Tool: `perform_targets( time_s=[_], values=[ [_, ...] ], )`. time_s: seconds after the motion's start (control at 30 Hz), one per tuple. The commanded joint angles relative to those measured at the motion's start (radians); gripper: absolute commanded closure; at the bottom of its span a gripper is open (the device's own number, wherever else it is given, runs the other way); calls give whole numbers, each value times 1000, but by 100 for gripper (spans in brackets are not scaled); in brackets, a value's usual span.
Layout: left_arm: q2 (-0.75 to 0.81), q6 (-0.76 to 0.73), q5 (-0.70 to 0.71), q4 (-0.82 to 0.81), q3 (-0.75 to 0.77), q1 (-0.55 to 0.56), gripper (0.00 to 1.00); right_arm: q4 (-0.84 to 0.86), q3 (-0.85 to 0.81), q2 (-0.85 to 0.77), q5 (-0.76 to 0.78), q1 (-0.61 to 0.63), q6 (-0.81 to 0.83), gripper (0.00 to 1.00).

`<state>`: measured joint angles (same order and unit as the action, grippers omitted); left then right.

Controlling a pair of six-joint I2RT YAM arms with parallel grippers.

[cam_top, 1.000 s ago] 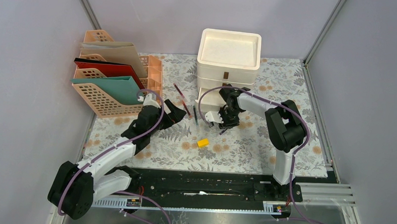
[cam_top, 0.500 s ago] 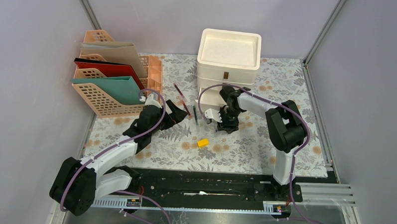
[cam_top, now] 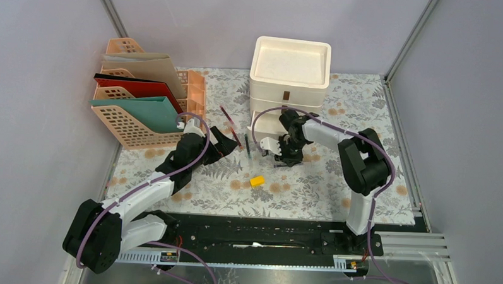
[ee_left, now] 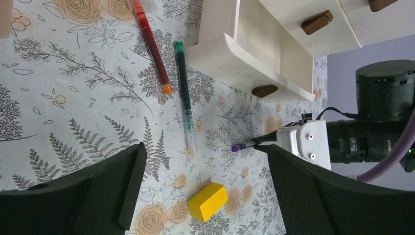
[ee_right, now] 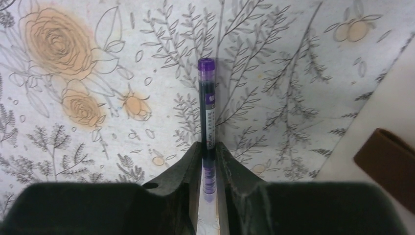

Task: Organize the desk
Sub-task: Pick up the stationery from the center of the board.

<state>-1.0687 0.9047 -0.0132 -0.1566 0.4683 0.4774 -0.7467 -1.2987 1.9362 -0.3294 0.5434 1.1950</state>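
Observation:
The desk (cam_top: 317,182) is covered in a pale fern-and-flower cloth. My right gripper (ee_right: 208,147) is shut on a purple pen (ee_right: 206,98), whose cap end sticks out past the fingertips, low over the cloth in front of the drawer unit. From the left wrist view the purple pen (ee_left: 242,146) pokes out of the right gripper (cam_top: 285,161). My left gripper (ee_left: 204,152) is open above the cloth, with a yellow block (ee_left: 208,201) between and below its fingers. A red pen (ee_left: 151,44) and a green pen (ee_left: 184,83) lie side by side just beyond.
A white drawer unit (cam_top: 290,74) stands at the back with its bottom drawer (ee_left: 244,63) pulled open. Peach file racks (cam_top: 143,106) holding folders stand at the back left. The yellow block (cam_top: 256,180) lies mid-desk.
My right gripper has closed its jaws onto the purple pen and shifted slightly. The left arm has barely moved and stays open.

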Motion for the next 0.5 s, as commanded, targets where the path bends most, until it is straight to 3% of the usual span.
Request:
perform_targets(
  time_s=[0.0, 0.17, 0.2, 0.23, 0.47],
  values=[
    [20, 10, -7, -56, 4, -6, 1, -16, 36, -71, 12, 8, -19, 78],
    [9, 18, -20, -55, 15, -6, 1, -16, -7, -131, 12, 8, -19, 78],
    [5, 22, -25, -58, 15, -6, 1, 69, -17, -140, -48, 9, -189, 97],
    [-1, 24, -30, -62, 16, -6, 1, 88, -27, -148, -72, 8, -244, 100],
    [-41, 34, -57, -53, 41, -6, 1, 35, -153, -200, -125, 6, -327, 100]
  ],
)
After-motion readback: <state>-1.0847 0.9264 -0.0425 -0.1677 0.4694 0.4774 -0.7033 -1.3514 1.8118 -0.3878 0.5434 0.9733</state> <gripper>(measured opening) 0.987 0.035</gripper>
